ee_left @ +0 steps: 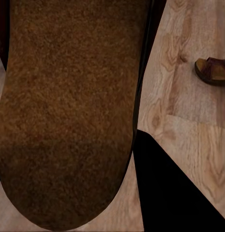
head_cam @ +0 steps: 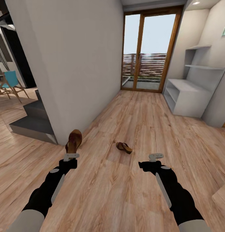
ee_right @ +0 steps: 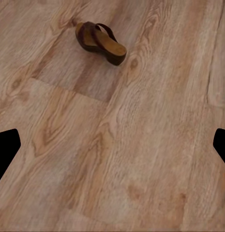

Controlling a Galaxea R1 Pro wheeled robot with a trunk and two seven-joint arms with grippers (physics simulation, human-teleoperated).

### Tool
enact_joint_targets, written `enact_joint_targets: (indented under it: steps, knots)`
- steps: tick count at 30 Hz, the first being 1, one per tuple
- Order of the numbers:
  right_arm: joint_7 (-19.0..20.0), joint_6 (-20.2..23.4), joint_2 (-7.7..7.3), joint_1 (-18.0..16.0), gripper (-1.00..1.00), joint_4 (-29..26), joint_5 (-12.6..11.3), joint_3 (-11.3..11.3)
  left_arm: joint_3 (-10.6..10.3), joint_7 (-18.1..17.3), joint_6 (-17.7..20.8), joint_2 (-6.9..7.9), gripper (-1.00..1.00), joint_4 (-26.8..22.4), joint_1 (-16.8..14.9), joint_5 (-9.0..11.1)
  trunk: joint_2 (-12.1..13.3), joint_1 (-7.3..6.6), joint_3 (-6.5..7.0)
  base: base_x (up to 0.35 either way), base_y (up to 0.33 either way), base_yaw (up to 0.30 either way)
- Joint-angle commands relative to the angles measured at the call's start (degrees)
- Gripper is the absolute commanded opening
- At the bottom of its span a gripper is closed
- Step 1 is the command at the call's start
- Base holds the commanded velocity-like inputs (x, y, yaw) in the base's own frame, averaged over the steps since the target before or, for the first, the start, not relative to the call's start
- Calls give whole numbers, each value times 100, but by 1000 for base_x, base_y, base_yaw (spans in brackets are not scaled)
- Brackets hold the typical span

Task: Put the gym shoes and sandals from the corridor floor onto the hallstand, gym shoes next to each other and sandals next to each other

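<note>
One dark brown sandal (head_cam: 74, 141) stands upright, toe up, in my left gripper (head_cam: 71, 157), which is shut on its heel end; its brown sole (ee_left: 68, 111) looms close in the left wrist view. The other sandal (head_cam: 124, 147) lies on the wood-plank corridor floor (head_cam: 125, 180) between my arms and a little ahead, also seen as the sandal (ee_right: 100, 42) and the sandal (ee_left: 212, 71). My right gripper (head_cam: 156, 157) hangs open over bare floor, right of that sandal. The pale-grey hallstand (head_cam: 186, 96) stands far ahead on the right. The gym shoes are out of view.
A white wall corner (head_cam: 60, 80) juts out just left of the held sandal, with dark grey steps (head_cam: 31, 122) beyond it. A glass door (head_cam: 148, 48) closes the corridor's far end. A teal chair (head_cam: 10, 82) stands far left.
</note>
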Motion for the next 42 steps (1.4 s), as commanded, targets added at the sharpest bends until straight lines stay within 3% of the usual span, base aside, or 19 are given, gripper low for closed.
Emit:
enact_joint_targets:
  steps: [1,9,27,42]
  knots:
    - [3,26,-5,-3,100,-6,-5,8,-2,-22,30,0,-100,-12,-2,3,-2,2,-6,300,-174,0]
    - [3,26,-5,-3,100,0,-11,8,-24,-15,4,-100,-100,-16,-2,-4,-2,2,-6,298,-174,0]
    - [3,23,4,-3,100,3,-14,11,-25,-13,5,-104,-100,-17,-2,-4,-2,2,-5,275,-185,2]
    - [2,23,13,-3,100,3,-14,8,-26,-13,5,-112,-100,-17,-2,-3,-2,2,20,278,-220,175]
